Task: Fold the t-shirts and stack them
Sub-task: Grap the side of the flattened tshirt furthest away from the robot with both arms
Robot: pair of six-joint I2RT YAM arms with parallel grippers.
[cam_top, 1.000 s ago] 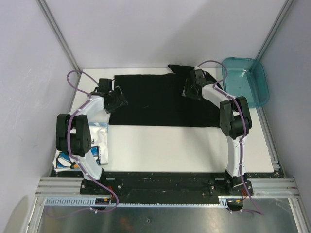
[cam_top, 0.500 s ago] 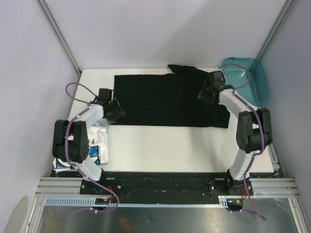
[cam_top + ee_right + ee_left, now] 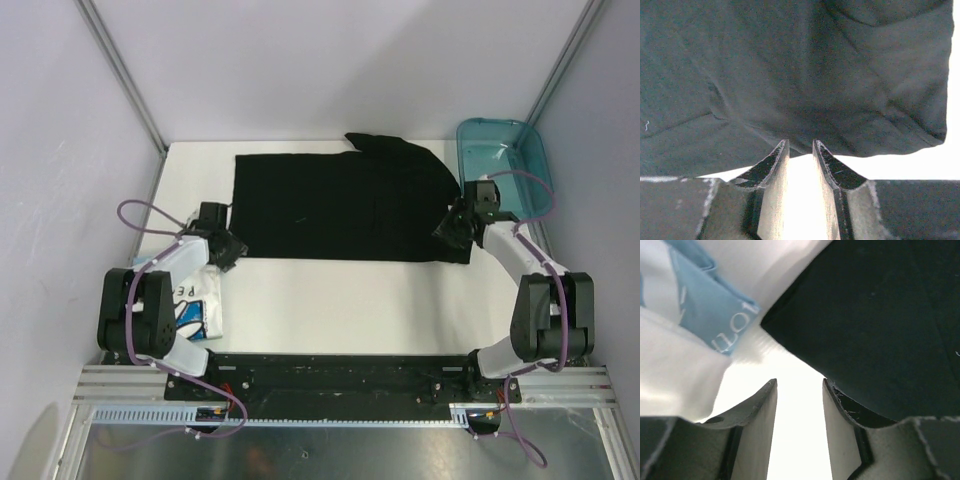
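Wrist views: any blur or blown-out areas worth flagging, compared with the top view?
Left wrist: the table is blown out to flat white, and the white tee near the lens is soft. Right wrist: the black tee keeps visible folds, table strip overexposed. Top external: evenly lit, sharp.

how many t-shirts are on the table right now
2. A black cloth t-shirt lies spread flat across the far middle of the white table; a white cloth t-shirt with blue print sits folded at the near left edge, partly under the left arm. No others show.
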